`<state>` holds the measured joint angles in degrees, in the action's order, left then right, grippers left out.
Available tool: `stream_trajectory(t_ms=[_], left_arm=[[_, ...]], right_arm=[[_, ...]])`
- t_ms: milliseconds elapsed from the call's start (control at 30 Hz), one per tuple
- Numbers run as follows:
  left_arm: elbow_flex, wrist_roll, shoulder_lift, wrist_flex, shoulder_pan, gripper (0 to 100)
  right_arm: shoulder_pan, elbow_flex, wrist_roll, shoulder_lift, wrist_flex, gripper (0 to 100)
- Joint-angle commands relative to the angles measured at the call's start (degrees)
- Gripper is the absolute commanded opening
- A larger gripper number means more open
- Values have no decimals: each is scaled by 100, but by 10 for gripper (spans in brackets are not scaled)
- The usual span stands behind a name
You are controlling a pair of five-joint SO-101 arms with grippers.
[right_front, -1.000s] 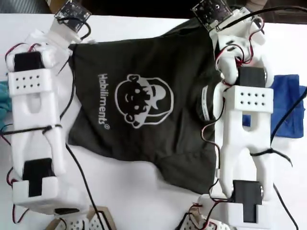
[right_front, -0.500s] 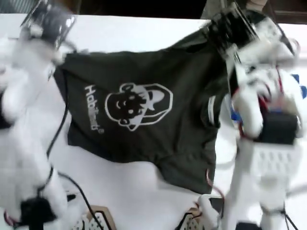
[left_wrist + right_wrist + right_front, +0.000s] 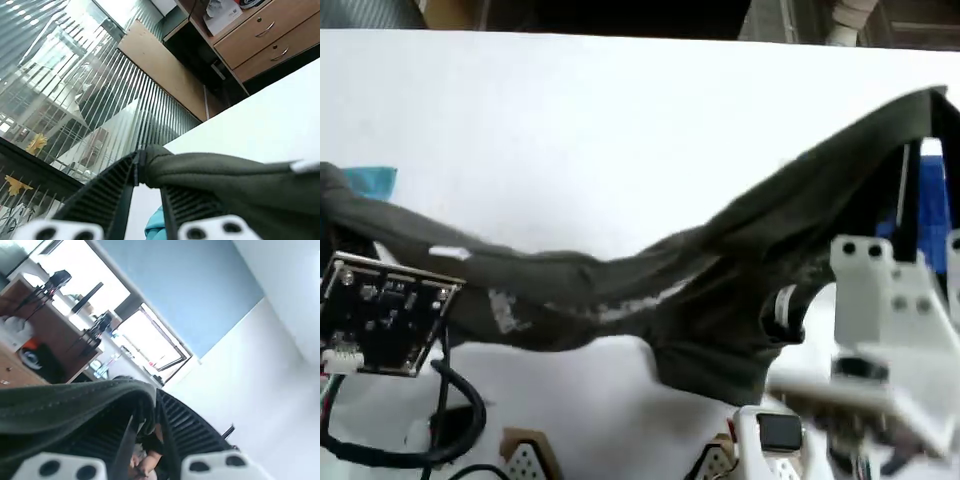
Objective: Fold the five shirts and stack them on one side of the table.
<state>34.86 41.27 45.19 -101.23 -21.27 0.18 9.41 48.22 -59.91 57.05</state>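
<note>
High view is showing the dark shirt point(image 3: 720, 290) hanging in a sagging band above the white table point(image 3: 620, 130), both ends raised, with a blue cloth point(image 3: 932, 200) lying behind its right end and a teal cloth point(image 3: 372, 180) by its left end. In the left wrist view the left gripper point(image 3: 145, 172) is pinching a rolled edge of the shirt between nearly closed jaws. In the right wrist view the right gripper point(image 3: 147, 410) is clamping another edge the same way.
</note>
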Motion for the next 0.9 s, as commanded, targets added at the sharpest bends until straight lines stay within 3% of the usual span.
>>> stream_trajectory(t_ms=[0, 300, 433, 700, 867], left_arm=[[75, 18, 158, -62, -70, 24], [-22, 18, 325, -70, -88, 24], [-1226, 26, 316, 229, -88, 24], [-4532, 26, 299, 3358, -70, 24], [-5200, 18, -167, 4941, -53, 24]], right_arm=[[66, 158, 44, -295, 13, 21], [31, 185, 44, -813, -13, 21], [22, -79, 44, -444, -277, 21], [22, -923, 18, 1165, -1385, 21], [22, -1073, 35, 2273, -2132, 21]])
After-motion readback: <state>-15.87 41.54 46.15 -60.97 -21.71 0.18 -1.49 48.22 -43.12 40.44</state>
